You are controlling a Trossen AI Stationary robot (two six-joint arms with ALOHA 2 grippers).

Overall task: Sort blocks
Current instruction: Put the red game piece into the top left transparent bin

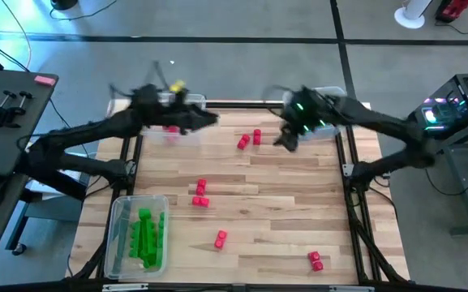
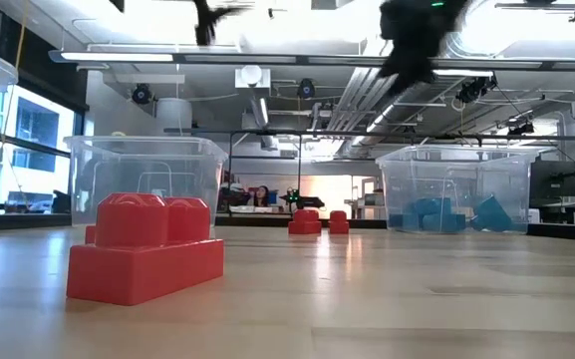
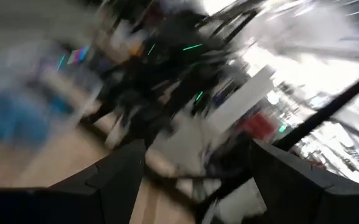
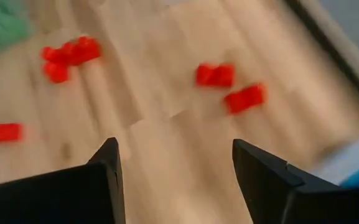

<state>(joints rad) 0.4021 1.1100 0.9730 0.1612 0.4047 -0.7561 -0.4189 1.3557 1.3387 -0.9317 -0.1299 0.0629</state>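
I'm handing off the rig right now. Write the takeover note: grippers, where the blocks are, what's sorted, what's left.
Left gripper: open, empty, raised by the far-left bin.
Right gripper: open, empty, raised over the table by the far-right bin.
Done: green blocks in the near-left bin; blue blocks in the far-right bin.
Left: red blocks loose on the table: a pair at the far middle, two mid-table, one near centre, one near right. Something red shows by the far-left bin, under the left arm; whether it is inside cannot be told.
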